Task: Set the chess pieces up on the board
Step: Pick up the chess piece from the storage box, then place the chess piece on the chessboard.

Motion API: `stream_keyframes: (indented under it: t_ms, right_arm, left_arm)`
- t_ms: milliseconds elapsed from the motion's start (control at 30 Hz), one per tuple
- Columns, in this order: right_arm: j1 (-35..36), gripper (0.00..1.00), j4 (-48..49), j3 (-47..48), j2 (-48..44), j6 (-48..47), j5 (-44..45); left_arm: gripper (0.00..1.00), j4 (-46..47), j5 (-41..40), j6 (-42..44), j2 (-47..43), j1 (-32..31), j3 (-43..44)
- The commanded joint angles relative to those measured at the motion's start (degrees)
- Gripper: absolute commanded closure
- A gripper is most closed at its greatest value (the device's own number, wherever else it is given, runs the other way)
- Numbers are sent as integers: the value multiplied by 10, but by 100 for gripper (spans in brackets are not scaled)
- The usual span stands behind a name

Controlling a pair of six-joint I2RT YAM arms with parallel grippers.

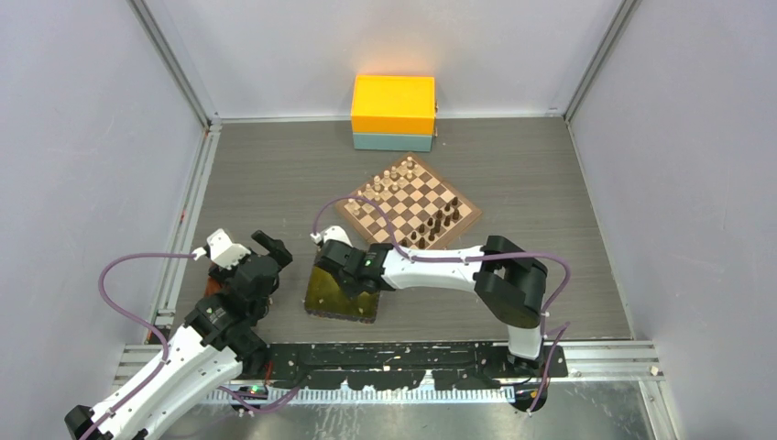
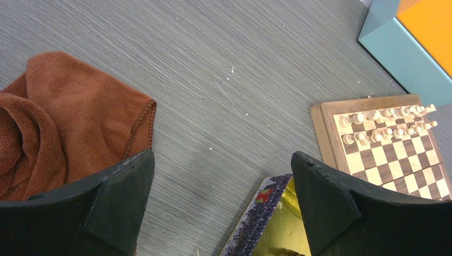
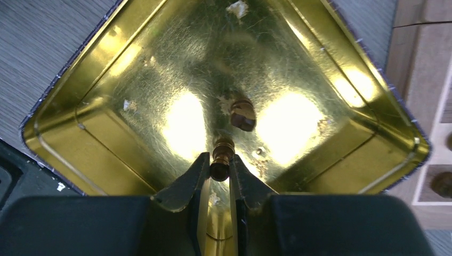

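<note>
Finding: the right gripper (image 3: 219, 169) is pinching 1 dark piece (image 3: 222, 153) by its end, low in the gold tray (image 3: 133, 69). A 2nd piece (image 3: 242, 113) is lying just beyond it. The left gripper (image 2: 221, 192) is hanging open over the table (image 2: 224, 69), holding nothing. The board (image 1: 410, 203) is sitting just beyond the tray.

Risk: the hold is looking shallow on a small rounded piece. On lifting it is liable to twist or slip out, dropping back and knocking the 2nd piece.
</note>
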Motion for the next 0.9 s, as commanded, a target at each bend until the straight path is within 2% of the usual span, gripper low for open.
stream_keyframes:
  t_ms: [0, 300, 433, 633, 867]
  right_arm:
    - [-6, 99, -9, 18, -57, -17, 42]
    - [-17, 99, -31, 29, -95, -37, 82]
    - [-50, 99, -46, 28, -139, -41, 114]
    - [-154, 99, -57, 13, -216, -34, 152]
    - [-312, 99, -76, 17, -240, -26, 165]
  left_arm:
    - [0, 10, -21, -8, 0, -2, 0]
    - [0, 9, -21, -7, 0, -2, 1]
    - [0, 14, -20, -7, 3, -2, -1]
    - [0, 18, -16, -7, 10, -2, -2]
    - [0, 24, -14, -4, 13, -2, 0]
